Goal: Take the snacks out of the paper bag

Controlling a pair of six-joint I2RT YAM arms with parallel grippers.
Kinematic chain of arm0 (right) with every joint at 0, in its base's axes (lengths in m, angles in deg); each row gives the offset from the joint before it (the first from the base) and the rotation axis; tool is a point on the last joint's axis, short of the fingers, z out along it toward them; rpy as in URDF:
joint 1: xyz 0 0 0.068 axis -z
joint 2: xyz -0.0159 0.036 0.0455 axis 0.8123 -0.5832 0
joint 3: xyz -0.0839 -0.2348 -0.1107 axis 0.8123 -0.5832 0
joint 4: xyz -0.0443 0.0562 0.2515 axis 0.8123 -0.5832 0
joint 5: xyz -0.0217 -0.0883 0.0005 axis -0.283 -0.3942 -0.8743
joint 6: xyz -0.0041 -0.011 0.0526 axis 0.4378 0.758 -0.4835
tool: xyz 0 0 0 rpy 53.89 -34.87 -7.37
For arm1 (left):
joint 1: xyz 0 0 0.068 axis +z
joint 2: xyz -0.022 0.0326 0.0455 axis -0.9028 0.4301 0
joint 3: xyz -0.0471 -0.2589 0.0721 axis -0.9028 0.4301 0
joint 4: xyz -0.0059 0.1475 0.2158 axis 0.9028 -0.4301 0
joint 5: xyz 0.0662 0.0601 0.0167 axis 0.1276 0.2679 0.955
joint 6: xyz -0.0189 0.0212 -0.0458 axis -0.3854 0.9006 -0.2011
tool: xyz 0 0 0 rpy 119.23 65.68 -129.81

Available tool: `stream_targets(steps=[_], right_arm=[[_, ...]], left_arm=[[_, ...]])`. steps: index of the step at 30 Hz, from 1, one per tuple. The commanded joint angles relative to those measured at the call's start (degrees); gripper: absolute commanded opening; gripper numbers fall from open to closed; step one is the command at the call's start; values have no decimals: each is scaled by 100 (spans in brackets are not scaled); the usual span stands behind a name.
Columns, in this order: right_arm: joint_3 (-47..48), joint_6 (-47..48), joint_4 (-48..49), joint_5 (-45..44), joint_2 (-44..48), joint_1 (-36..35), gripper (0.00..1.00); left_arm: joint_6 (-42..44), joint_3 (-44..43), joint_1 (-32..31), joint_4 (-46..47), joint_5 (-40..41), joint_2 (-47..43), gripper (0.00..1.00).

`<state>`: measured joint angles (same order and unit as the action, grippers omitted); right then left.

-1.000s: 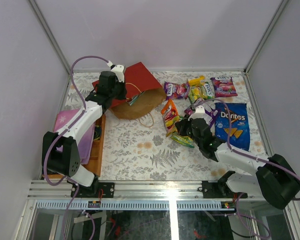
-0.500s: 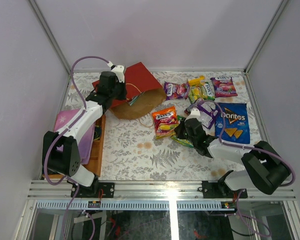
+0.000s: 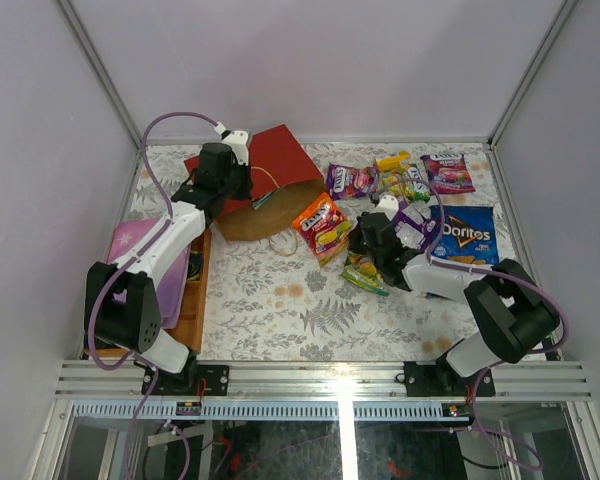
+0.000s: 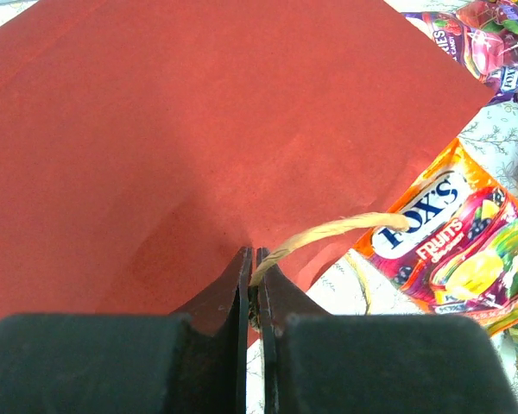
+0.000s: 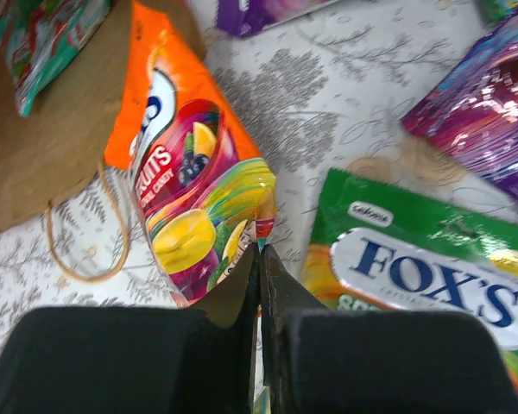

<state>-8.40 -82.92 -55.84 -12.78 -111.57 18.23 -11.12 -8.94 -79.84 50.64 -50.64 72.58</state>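
Orange and glossy, the Fox's packet (image 3: 318, 225) has slid within the last second from beside the right arm to the bag mouth's four o'clock, its corner clenched in the right pincer (image 5: 259, 252). The left pincer (image 4: 252, 289) grips the cord handle (image 4: 328, 233) of the paper bag (image 3: 275, 160), at the surface's (image 3: 280, 300) eleven o'clock. A teal packet (image 5: 47, 39) lies inside, so emptying looks unfinished.

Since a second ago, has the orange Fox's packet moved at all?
Yes. The orange packet, pinched by the right gripper, has slid left, closer to the paper bag, which has stayed put.
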Motion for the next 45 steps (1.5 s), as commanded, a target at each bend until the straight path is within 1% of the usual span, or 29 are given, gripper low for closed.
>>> stream_targets(steps=[1,4,8,13,24,27,30,32,36,39,45], right_arm=[[270,-107,-115,-181,-19,417,0],[35,-219,-90,-169,109,587,0],[-262,-212,-107,-365,386,654,0],[-320,-114,-123,-333,403,699,0],[128,-299,-57,430,-161,700,0],[132,-290,-116,768,-96,700,0],[81,-258,-201,1479,85,692,0],[27,-295,-330,1682,224,661,0],[-143,-265,-517,1644,564,558,0],[-163,-152,-630,1580,657,514,0],[167,-80,-679,1784,226,508,0]], left_arm=[[154,15,37,35,214,-57,3],[164,57,50,65,304,-102,3],[115,100,96,121,365,-115,2],[-3,104,171,177,491,-132,1],[-423,265,584,272,1043,-303,0],[-506,329,681,340,1184,-349,0],[-514,386,704,436,1244,-373,0],[-532,398,705,457,1331,-379,0],[-607,407,719,447,1688,-373,0],[-693,444,769,460,1800,-410,0],[-756,486,810,475,1785,-526,0]])
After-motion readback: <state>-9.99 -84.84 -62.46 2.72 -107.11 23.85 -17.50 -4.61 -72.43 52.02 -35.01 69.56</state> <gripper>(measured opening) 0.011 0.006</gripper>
